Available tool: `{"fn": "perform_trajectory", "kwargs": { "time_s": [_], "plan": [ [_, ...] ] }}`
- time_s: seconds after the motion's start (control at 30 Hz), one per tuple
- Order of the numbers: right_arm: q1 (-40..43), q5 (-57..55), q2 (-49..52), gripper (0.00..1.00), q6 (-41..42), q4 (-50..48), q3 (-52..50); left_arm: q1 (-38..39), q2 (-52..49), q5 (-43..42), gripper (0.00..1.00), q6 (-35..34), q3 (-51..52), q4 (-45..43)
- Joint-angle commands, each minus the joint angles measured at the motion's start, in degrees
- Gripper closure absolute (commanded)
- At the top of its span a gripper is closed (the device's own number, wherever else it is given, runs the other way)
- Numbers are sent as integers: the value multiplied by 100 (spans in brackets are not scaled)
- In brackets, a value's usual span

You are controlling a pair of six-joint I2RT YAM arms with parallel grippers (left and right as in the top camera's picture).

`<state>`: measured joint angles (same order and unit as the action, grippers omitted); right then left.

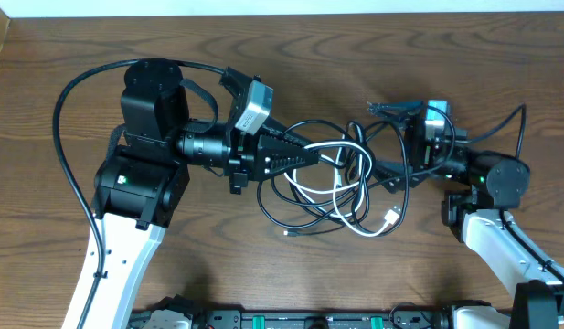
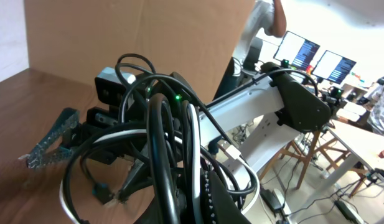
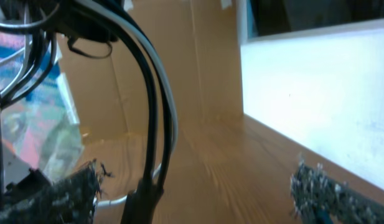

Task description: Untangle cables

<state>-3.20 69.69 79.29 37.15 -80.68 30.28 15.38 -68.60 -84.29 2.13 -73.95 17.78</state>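
Left gripper (image 1: 324, 155) clamped on black cables (image 1: 291, 224); right gripper (image 1: 384, 146) wide open, so close on white cable (image 1: 362, 230), pull slowly right.

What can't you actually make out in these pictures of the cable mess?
- Overhead: the black cables and white cable overlap in a knot too fine to trace which lies on top.
- Left wrist: cable loops crowd the lens and cover the left jaws, so whether they pinch anything is hidden.
- Right wrist: two blurred cables hang close; the top edge cuts them off.
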Motion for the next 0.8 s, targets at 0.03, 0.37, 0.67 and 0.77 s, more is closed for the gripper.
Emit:
{"fn": "perform_trajectory", "kwargs": {
  "time_s": [0.03, 0.37, 0.67, 0.77],
  "plan": [
    [-28, -9, -31, 1, 761, -269, 68, -35, 0, -520, 92, 330, 61, -33],
    [-625, -229, -31, 1, 127, -378, 68, 251, -35, -568, 92, 455, 61, -13],
    [-844, -269, -31, 91, -291, -238, 68, 249, -173, -570, 92, 452, 61, -13],
    [-822, -273, -31, 99, -763, 358, 68, 243, -173, -568, 92, 452, 61, -15]
  ]
}}
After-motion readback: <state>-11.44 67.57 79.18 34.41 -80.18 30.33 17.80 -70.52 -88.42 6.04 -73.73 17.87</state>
